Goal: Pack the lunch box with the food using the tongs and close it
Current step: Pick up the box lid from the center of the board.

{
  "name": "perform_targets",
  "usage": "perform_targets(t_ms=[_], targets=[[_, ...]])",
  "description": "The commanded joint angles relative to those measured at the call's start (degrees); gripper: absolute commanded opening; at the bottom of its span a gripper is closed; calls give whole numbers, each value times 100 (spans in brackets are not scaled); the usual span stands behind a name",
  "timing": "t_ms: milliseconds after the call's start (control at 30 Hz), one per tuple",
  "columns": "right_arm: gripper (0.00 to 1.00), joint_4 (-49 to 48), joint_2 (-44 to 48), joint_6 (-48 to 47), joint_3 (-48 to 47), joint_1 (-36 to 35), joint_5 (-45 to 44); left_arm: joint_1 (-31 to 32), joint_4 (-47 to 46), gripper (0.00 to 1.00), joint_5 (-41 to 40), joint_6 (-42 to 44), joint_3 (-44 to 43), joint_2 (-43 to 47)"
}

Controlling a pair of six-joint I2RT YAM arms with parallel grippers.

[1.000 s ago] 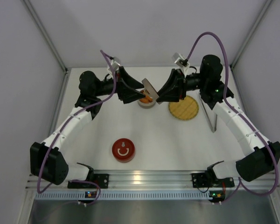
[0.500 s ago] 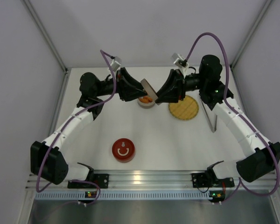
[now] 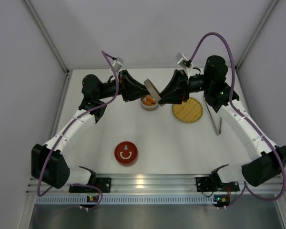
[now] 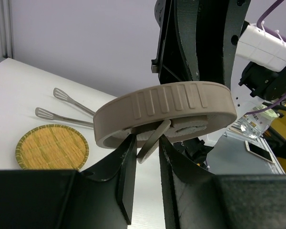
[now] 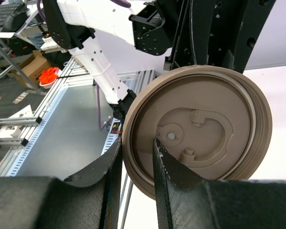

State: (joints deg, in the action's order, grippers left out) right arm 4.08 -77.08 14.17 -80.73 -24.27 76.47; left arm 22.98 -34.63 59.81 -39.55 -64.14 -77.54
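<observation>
Item: round yellow woven plate (image 3: 187,110), lying flat, right of centre in the overhead view; green-edged rim; nothing rests on it.
Item: red disc (image 3: 126,153) with a white smiling-face mark, lower centre-left, well apart from the plate.
Item: white table (image 3: 171,143), bearing both.
Item: ribbed aluminium rail (image 3: 152,181) across the bottom of the frame, along the table's near edge.
Item: pale grey walls (image 3: 152,33), enclosing the table at back and sides.
Item: smartphone (image 4: 260,151), lying on a grey surface, right edge of the left wrist view.
Item: cardboard box (image 5: 31,67), upper left of the right wrist view, an orange-red bundle (image 5: 50,76) just beside it; a dark keyboard (image 5: 7,14) in the top left corner.
</observation>
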Motion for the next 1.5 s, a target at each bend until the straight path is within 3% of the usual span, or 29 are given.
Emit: perform_targets(t_ms=[0,233,367,500,567,633,700,733,800,933,1033,1167,1267,1300,1400,1467], targets=[[0,-425,35,-213,-312,-69,-475,171,-246,28,285,-158,7,28],[0,5,-9,-450,-374,-60,-642,189,-149,15,391,-193,-28,19],[0,67,-18,-494,-382,-60,-686,189,-44,2,373,-237,-64,28],[0,365,-18,-783,-444,-51,-826,189,631,0,268,-88,-195,37],[24,821,-35,-994,-558,-34,-1176,189,825,0,172,-105,-248,37],[61,1434,-44,-1364,-706,1,-1911,172,1483,0,23,-79,-327,46],[78,1858,-88,-1880,-917,194,-2711,119,2359,0,-258,-96,-538,-7],[79,2234,-97,-2049,-979,351,-2960,14,2756,0,-416,-158,-608,-50],[81,2431,43,-2462,-980,571,-3731,-118,4349,0,-1294,-150,-1055,-182],[86,2317,613,-3349,-471,634,-4848,-398,5177,0,-1895,-684,-1277,-323],[88,2553,852,-3956,-364,626,-5036,-523,4844,0,-1851,-1946,-645,-236],[86,3107,1107,-4895,-251,336,-5045,-540,3739,0,-1517,-3215,234,-183],[75,3099,1143,-5117,-75,-287,-5387,-575,3194,0,-1323,-4067,744,-165],[65,3047,1125,-5144,4,-480,-5605,-610,3078,0,-1366,-4243,858,-96],[53,2968,854,-5136,13,-1061,-5591,-672,3077,0,-1481,-4919,1323,-7],[51,2958,712,-5170,-39,-1184,-5503,-690,3033,0,-1525,-5088,1456,46]])
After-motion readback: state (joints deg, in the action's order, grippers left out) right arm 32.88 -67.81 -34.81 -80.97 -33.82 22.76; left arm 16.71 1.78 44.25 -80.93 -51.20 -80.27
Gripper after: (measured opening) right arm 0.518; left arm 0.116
